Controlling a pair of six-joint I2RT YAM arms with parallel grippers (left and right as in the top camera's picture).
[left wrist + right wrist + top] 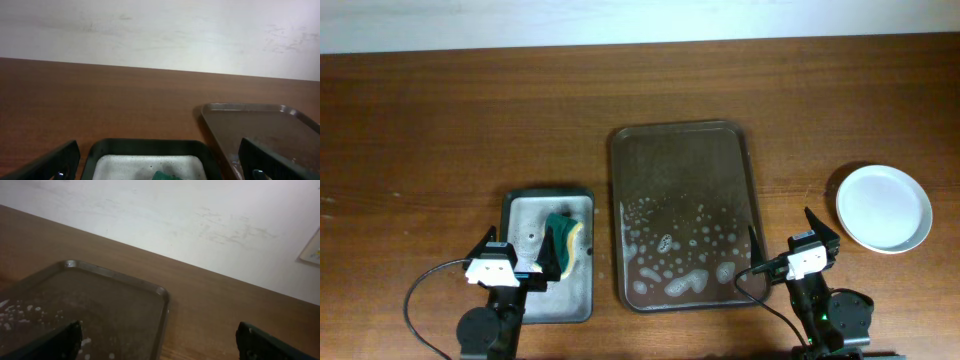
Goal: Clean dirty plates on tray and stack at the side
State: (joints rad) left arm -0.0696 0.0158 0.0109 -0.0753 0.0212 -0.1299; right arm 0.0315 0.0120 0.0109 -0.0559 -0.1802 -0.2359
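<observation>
The big dark metal tray (685,140) lies in the middle of the table, with soap foam on its near half and no plate on it. It also shows in the left wrist view (260,117) and the right wrist view (115,300). White plates (884,207) sit stacked on the table at the right. A green and yellow sponge (563,243) lies in the small black tray (525,205), whose far rim shows in the left wrist view (145,146). My left gripper (512,260) is open and empty above the small tray's near end. My right gripper (790,238) is open and empty by the big tray's near right corner.
The brown wooden table (450,120) runs to a pale wall at the back. Black cables loop near both arm bases at the front edge.
</observation>
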